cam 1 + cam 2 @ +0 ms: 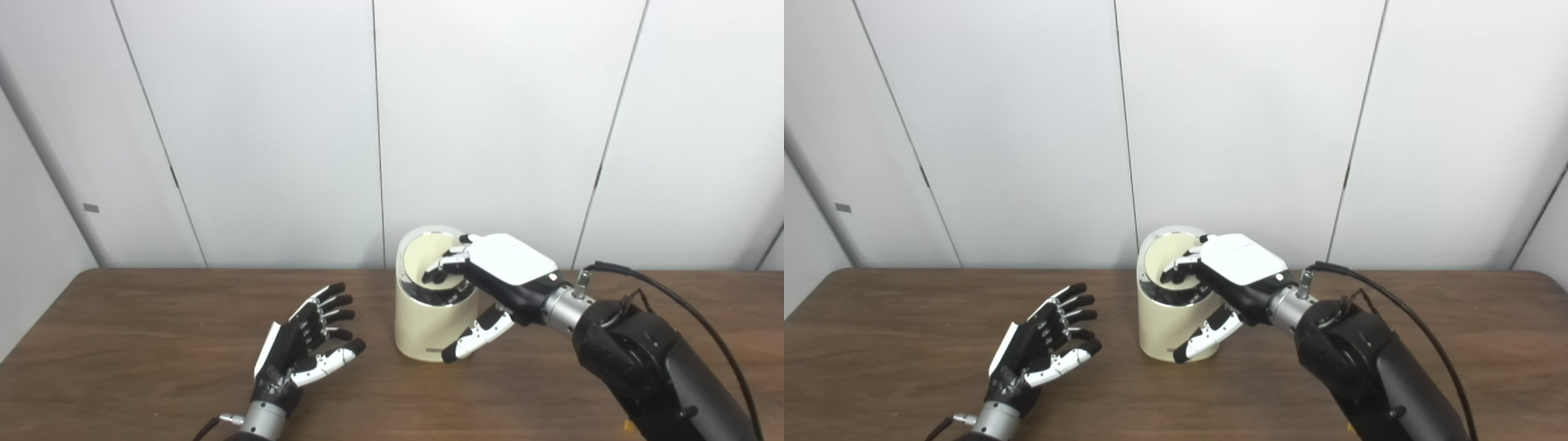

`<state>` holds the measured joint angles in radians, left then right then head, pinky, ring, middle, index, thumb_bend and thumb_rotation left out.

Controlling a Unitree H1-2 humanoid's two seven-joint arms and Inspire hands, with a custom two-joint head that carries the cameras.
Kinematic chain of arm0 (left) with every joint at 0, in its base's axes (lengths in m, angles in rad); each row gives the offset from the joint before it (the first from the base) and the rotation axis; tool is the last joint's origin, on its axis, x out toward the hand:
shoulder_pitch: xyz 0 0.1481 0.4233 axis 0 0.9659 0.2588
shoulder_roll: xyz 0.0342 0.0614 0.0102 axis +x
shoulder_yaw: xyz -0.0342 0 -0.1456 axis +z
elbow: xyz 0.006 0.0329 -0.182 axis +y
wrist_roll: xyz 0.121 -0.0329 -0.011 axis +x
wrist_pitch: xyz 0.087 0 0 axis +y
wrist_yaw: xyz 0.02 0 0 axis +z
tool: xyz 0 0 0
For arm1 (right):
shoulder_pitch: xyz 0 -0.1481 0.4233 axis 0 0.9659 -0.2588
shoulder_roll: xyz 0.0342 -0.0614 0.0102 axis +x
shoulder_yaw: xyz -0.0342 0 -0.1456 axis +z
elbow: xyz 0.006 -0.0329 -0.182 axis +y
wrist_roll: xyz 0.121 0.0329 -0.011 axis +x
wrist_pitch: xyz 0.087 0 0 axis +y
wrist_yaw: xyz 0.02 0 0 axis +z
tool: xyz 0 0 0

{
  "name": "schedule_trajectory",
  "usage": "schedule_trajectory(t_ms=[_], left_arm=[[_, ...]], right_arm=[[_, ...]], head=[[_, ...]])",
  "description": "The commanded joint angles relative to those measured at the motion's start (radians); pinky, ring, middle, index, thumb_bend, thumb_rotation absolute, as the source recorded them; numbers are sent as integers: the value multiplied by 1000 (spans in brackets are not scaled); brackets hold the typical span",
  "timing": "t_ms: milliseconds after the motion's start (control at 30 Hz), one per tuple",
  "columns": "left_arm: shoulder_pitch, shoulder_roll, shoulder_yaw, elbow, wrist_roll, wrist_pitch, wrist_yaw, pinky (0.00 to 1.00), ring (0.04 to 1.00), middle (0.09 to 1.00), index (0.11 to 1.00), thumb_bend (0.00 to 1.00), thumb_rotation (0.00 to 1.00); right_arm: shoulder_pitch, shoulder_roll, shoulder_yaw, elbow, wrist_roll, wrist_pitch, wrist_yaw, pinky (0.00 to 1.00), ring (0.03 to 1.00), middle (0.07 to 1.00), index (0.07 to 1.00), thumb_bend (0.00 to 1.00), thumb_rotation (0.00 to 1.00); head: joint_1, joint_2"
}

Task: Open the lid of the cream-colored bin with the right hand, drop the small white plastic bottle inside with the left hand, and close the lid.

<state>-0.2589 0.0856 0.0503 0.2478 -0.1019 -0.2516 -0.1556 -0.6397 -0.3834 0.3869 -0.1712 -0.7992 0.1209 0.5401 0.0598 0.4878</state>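
Note:
The cream-colored bin (422,324) stands on the table's middle, toward the back. Its round lid (421,252) sits within the slanted top rim, showing a cream face with a silver ring. My right hand (502,264) lies over the bin's top: its fingers (446,264) touch the lower part of the lid, and its thumb hangs down the bin's front wall without gripping. To the left of the bin my left hand (306,346) hovers low over the table, palm turned inward, fingers spread and empty. No white bottle shows in either view.
The brown wooden table (153,343) reaches to white wall panels behind. A black cable (674,300) arcs over my right forearm. Nothing else lies on the tabletop that I can see.

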Motion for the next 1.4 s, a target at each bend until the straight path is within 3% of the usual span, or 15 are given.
schedule_trajectory(t_ms=[0,300,533,733,833,900,1000,1167,1267,1367], left_arm=[[-34,8,4,-26,-15,-16,0,609,751,807,860,750,106],[-37,5,2,-19,-17,-14,-2,616,755,804,858,742,90],[-40,5,1,-11,-23,-24,-7,614,753,807,861,745,91],[-41,7,-2,-7,-21,-24,-7,626,759,805,861,745,97],[-41,8,-3,-8,-22,-22,-8,632,763,806,859,746,97],[-41,9,-4,-7,-19,-26,-8,631,763,806,858,746,96],[-38,11,-6,-11,-13,-25,-6,621,756,807,859,739,95],[-38,17,-7,-16,-11,-16,-6,618,754,805,855,736,92],[-41,29,-8,-13,-12,-18,-15,606,757,811,852,735,83],[-43,41,-9,-8,7,-32,-10,614,760,811,847,727,88]], right_arm=[[14,-10,1,13,-18,42,39,961,877,742,777,758,481],[25,11,-55,-7,23,10,-42,953,871,742,783,744,432],[34,52,-121,-31,37,-4,-155,865,867,760,770,723,374],[40,79,-161,-22,11,-32,-280,689,808,776,765,703,362],[51,90,-179,-11,15,-32,-334,682,811,803,788,675,388],[65,106,-199,-3,25,-22,-375,664,799,805,792,676,355],[94,129,-242,7,80,-4,-402,624,776,814,798,685,375],[165,128,-293,38,164,-17,-420,584,753,813,788,688,300],[222,156,-336,38,222,12,-439,605,756,813,797,690,255],[270,187,-388,64,322,-23,-476,647,777,828,796,695,182]], head=[[0,0],[-1,-6],[-1,-8],[-3,-10],[-1,-11],[-1,-11],[-1,-11],[-7,-14],[-9,-15],[-13,-15]])
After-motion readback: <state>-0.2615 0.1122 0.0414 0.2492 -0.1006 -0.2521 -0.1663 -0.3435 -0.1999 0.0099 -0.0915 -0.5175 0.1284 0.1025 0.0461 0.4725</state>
